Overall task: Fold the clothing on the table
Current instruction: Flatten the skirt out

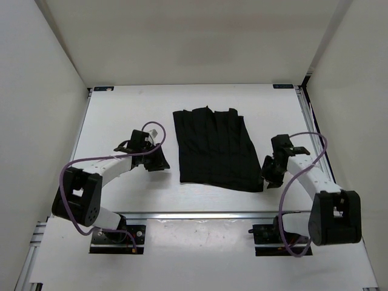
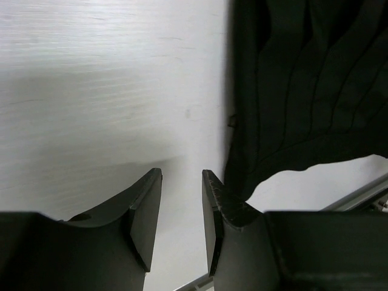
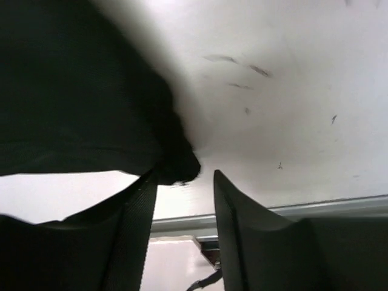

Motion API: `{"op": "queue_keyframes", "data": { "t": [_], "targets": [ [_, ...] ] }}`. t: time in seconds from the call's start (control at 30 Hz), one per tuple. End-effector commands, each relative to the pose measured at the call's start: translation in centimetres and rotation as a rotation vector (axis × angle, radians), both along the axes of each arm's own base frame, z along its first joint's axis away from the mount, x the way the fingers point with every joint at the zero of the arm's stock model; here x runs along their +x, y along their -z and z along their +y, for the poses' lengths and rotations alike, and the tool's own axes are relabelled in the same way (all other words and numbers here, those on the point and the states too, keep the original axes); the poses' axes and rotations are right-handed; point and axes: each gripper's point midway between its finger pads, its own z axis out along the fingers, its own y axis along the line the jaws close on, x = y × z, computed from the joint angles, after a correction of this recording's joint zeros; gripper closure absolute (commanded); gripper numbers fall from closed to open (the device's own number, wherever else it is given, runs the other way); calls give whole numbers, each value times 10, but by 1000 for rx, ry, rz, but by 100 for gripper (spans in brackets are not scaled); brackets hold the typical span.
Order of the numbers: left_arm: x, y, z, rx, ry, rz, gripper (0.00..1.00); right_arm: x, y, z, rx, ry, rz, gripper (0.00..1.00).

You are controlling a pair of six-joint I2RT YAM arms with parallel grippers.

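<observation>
Left gripper (image 2: 182, 173) sits low over the table (image 1: 121, 115), jaws partly apart, nothing between them, only bare white surface in the gap. The clothing (image 1: 215, 148) edge runs just beside its cloth-side finger. We see the right gripper (image 3: 185, 173) parted about as much and also holding nothing, but the near right corner of the clothing bunches up at the tip of one finger, touching or nearly so; we cannot tell which. The clothing lies flat mid-table between the two grippers, a compact black panel with long creases, wider at the near edge and ragged at the far edge. We judge one fold is laid and the next grasp is pending. Main risk: that bunched corner catches on the right finger when the arm lifts or swings, which would drag the corner and spoil the shape. Second risk: on the left, jaws closing beside the edge rather than over it pinch nothing, or pinch only the top layer, so the layers slide apart. Uneven pulls would skew the next fold.
</observation>
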Motion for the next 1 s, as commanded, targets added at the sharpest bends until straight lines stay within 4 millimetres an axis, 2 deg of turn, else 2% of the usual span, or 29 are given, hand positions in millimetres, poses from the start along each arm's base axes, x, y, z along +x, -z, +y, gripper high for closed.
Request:
{"op": "queue_keyframes", "data": {
  "t": [0.0,0.03,0.1,0.2,0.37,0.5,0.63,0.83,0.9,0.97],
  "targets": [
    [1,-7,-17,-40,32,-29,56,39,-49,-6,-144,-53,-233,52],
    [-1,-5,-19,-39,40,-25,57,49,-60,-1,-125,-64,-279,51],
    [-1,-6,-24,-49,53,-29,56,59,-64,9,-61,-83,-281,53],
    [0,-2,-24,-42,55,-19,57,62,-53,29,-26,-162,-245,57],
    [2,-5,-25,-41,60,-26,58,64,-28,63,-2,-270,-160,57],
    [-1,-3,-23,-34,66,-24,57,79,-21,69,-18,-295,-155,57],
    [-1,-4,-18,-27,54,-28,57,84,-12,61,-83,-305,-123,56],
    [-2,-5,-11,-21,39,-34,57,66,18,63,-156,-381,-10,56],
    [-2,-6,-9,-22,27,-33,57,60,26,67,-162,-409,18,59],
    [-2,-6,-8,-20,28,-33,57,54,35,69,-156,-425,52,70]
  ]
}}
